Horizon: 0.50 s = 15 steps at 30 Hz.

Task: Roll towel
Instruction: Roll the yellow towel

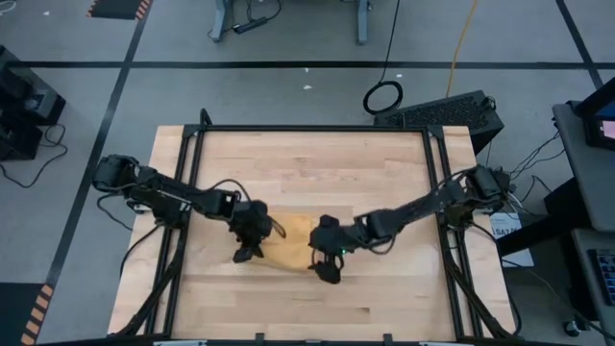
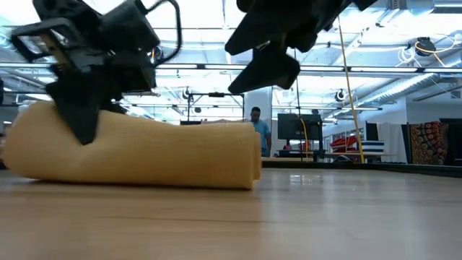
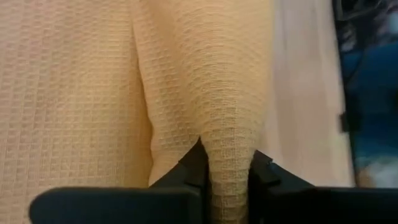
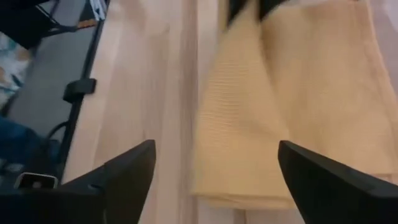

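The orange-yellow towel [image 1: 288,245] lies on the wooden table [image 1: 317,163] as a thick, loosely folded or rolled bundle, which also shows in the low view [image 2: 159,155]. My left gripper [image 1: 248,246] is at the towel's left end and is shut on a ridge of its cloth [image 3: 229,180]. My right gripper [image 1: 328,266] is open and hangs clear above the towel's right end [image 4: 214,180]. Its fingers stand wide apart over the cloth [image 4: 273,118] and touch nothing. My left gripper pinches a raised fold of the towel [image 3: 230,155] between its two fingers [image 3: 193,165], at the towel's left end. The fingers come from above, pointing down [image 2: 83,115]. Several layers seem caught. The rest of the towel lies slack on the table.
A black metal frame [image 1: 192,144] runs along the table's left, far and right edges. Bare wood lies beyond the towel toward the far edge and toward the near edge [image 1: 317,308]. In the low view a person [image 2: 256,130] stands in the room far behind the table.
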Tool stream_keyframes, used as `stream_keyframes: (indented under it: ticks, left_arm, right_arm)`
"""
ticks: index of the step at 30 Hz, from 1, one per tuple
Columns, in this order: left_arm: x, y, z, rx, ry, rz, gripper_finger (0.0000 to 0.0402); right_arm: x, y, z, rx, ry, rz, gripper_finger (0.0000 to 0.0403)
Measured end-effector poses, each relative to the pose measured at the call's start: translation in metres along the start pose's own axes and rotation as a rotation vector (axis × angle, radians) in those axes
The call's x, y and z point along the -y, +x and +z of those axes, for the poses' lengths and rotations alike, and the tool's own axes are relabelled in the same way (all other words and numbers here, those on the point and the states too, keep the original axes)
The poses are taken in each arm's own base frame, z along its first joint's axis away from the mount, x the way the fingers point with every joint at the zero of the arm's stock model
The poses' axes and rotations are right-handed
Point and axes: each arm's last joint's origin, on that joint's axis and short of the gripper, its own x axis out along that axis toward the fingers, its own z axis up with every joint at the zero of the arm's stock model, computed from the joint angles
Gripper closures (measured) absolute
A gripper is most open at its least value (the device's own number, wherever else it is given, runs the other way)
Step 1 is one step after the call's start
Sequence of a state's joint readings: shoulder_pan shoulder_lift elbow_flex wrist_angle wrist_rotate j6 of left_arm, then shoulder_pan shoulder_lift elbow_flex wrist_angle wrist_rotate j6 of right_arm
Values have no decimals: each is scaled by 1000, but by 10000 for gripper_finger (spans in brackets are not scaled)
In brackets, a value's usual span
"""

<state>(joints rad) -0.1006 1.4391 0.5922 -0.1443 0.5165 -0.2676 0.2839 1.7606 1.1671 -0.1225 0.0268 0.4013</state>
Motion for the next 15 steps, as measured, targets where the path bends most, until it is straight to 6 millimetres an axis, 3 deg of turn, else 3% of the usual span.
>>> stream_keyframes:
  ticks: [7,15]
  left_arm:
    - [-18,-14,5,16,-117,-165,346]
    - [-33,-17,-7,3,-172,-157,345]
  right_arm:
    - [-17,28,-19,77,-15,-135,38]
    - [-6,67,-31,141,-5,-166,28]
